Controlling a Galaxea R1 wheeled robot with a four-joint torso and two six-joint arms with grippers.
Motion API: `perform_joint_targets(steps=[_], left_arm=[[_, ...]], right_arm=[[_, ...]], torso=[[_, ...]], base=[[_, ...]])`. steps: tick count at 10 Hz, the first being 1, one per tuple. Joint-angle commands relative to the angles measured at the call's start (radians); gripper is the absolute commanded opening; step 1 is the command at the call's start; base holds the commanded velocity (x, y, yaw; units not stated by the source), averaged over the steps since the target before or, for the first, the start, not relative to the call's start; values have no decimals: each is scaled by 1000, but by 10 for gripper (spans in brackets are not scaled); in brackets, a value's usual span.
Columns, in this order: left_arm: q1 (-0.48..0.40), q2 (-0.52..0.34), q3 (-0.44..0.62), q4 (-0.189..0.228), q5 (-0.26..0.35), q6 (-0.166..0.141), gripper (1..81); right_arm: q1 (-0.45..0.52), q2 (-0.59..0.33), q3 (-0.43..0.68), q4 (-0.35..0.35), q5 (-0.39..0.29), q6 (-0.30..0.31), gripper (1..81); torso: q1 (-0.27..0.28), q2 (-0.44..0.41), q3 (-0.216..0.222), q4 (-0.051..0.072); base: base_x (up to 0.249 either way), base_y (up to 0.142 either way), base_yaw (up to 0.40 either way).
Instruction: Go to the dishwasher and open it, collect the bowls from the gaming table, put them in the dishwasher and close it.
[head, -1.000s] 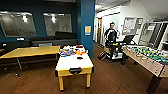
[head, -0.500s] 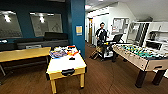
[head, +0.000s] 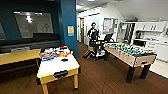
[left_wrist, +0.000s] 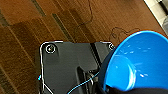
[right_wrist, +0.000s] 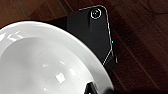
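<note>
Over the wood floor (left_wrist: 30, 30): blue bowl (left_wrist: 140, 62) and white bowl (right_wrist: 45, 65), rigid, glossy, likely slippery and breakable; best gripped at the rim; finger openings cannot be told

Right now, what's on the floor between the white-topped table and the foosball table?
Bare wood floor, as the head view shows. Nothing stands between the white-topped table and the foosball table; a person stands farther back.

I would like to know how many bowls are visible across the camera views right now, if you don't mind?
2. A blue bowl shows close up in the left wrist view, above the wooden floor. A white bowl shows close up in the right wrist view. More could sit unseen among the clutter on the white-topped table.
</note>
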Motion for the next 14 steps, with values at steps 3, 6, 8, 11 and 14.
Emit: perform_joint_targets(steps=[3, 6, 8, 11, 14], left_arm=[[-39, -28, -4, 12, 23, 3, 10], [-39, -25, -9, 14, 23, 1, 10], [-39, -16, -19, 15, 31, 3, 10], [-39, -2, -38, 17, 31, 1, 10], [-41, 39, -99, 11, 32, 1, 10]], right_arm=[[37, -25, -3, -9, -28, -1, 10], [37, -25, -3, -9, -26, 1, 10], [37, -25, -3, -7, -26, 1, 10], [37, -19, -3, -7, -28, 1, 10], [37, 6, -12, -9, -32, 1, 10]], torso=[[0, 0, 0, 0], [0, 0, 0, 0], [0, 0, 0, 0], [0, 0, 0, 0], [0, 0, 0, 0]], base=[[0, 0, -247], [0, 0, -249], [0, 0, -259], [0, 0, -265], [0, 0, -267]])
